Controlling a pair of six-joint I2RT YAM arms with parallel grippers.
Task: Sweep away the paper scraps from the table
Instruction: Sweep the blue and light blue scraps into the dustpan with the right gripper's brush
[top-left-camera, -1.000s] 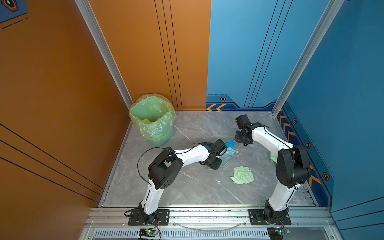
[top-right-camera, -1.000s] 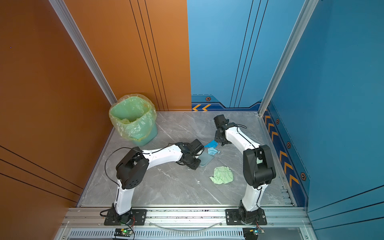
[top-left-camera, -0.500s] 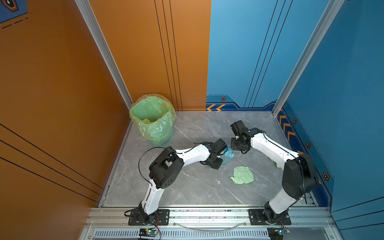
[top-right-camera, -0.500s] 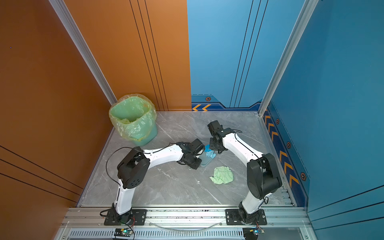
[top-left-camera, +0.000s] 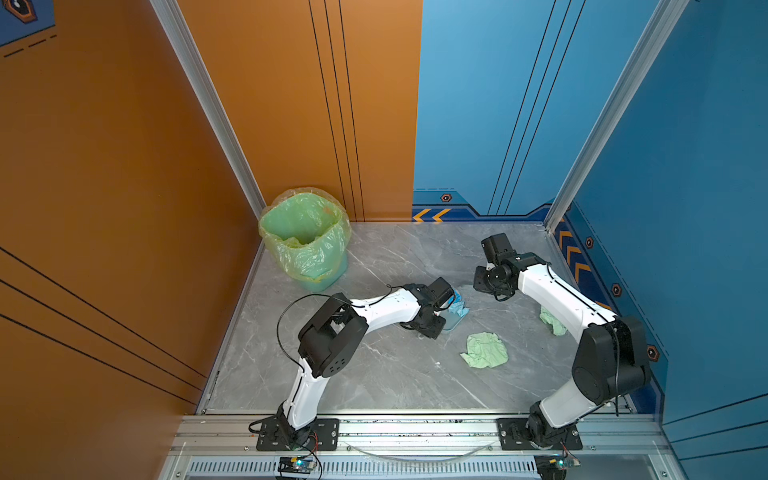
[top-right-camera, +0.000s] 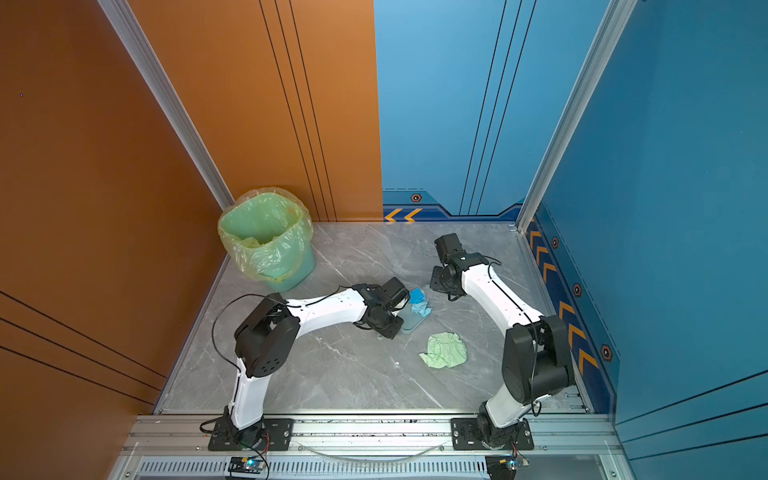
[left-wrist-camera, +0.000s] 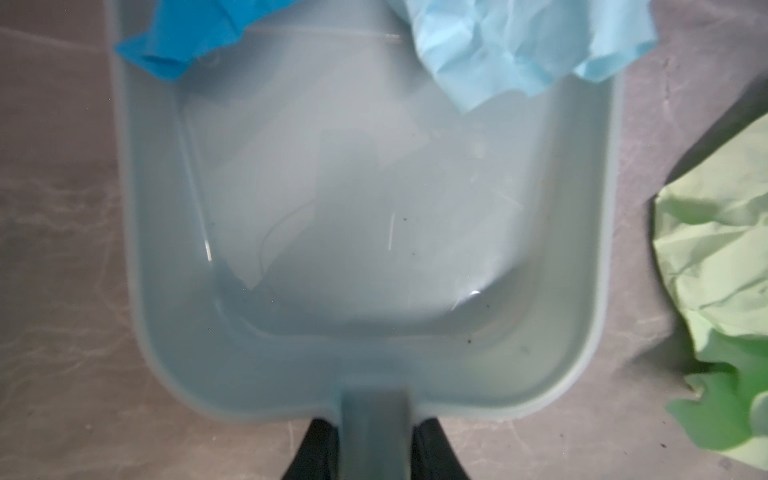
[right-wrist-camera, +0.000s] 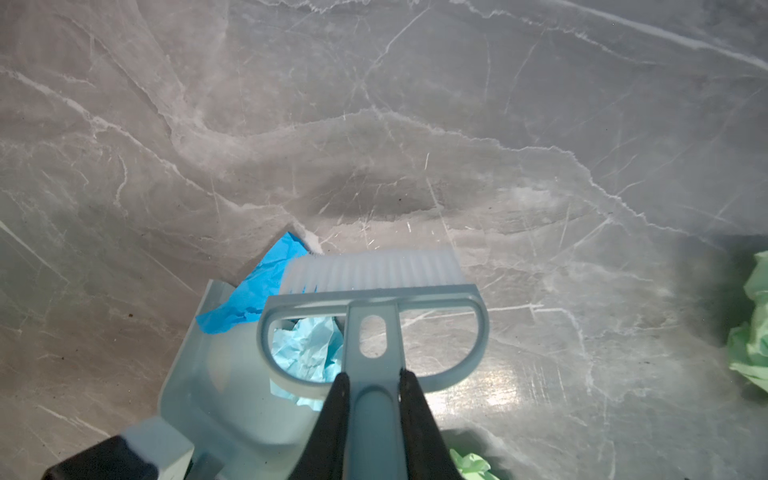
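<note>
Roughly midway: left hand (left-wrist-camera: 372, 446) clamped on the dustpan (left-wrist-camera: 357, 357) handle, right hand (right-wrist-camera: 374, 419) clamped on the brush (right-wrist-camera: 374, 291). The bright blue scrap (left-wrist-camera: 187, 37) and light blue scrap (left-wrist-camera: 519, 50) sit at the dustpan mouth, mid table (top-left-camera: 374, 374); green scrap (top-left-camera: 485, 350) near-right unswept, a second green piece (top-left-camera: 552, 323), probably paper, beside the right arm (top-left-camera: 557, 291).

No lettering seems legible; only orange chevrons (top-left-camera: 432, 215) mark the blue wall band (top-left-camera: 457, 210).
</note>
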